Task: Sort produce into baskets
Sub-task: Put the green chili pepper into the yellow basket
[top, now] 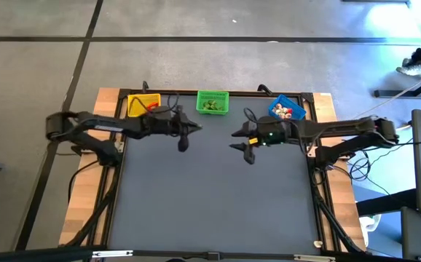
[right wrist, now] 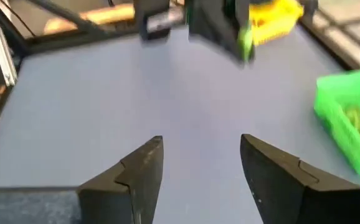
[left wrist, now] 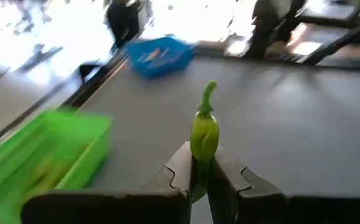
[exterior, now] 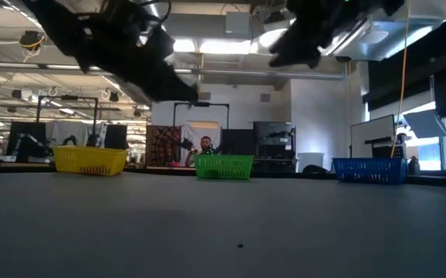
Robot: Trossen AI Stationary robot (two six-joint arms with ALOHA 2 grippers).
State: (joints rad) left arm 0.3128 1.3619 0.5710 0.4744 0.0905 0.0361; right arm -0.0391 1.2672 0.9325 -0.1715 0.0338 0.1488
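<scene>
Left pincer [left wrist: 200, 169] clenched on a small green pepper [left wrist: 204, 127] above the desk [top: 210, 196] near the green basket [top: 212, 102], right pincer [right wrist: 202, 155] released, empty; likely light, stiff, slick plastic, best pinched across its body.

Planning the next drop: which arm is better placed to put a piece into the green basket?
Left. Its tool is shut on a small green toy pepper beside the green mesh basket; the right tool is open, empty.
</scene>
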